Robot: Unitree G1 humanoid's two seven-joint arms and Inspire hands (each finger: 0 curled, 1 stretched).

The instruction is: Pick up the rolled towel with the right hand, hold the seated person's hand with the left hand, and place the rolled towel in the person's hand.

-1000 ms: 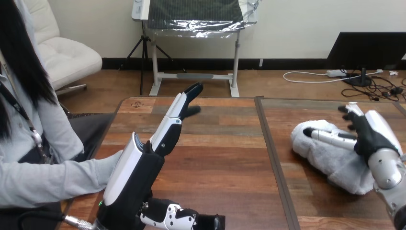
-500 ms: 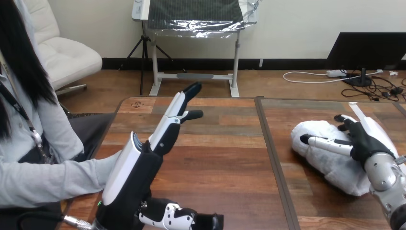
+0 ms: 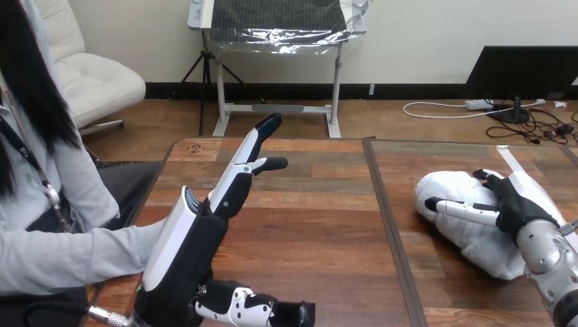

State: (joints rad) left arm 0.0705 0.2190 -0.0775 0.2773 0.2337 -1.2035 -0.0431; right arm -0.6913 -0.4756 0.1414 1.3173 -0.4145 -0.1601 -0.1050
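The rolled towel (image 3: pixel 470 242) lies between the right hand's (image 3: pixel 518 201) spread thumb and fingers, not yet clasped, while the left hand (image 3: pixel 194 248) stands with fingers straight, holding nothing.

Likely a lab: robot's left hand (image 3: pixel 194 238) over wooden table (image 3: pixel 327 225).

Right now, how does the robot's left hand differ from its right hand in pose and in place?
The left hand is raised, fingers straight; the right hand lies low on the rolled towel. The left hand is beside the person's sleeve at the left of the table; the right hand is at its right. Both are over the table.
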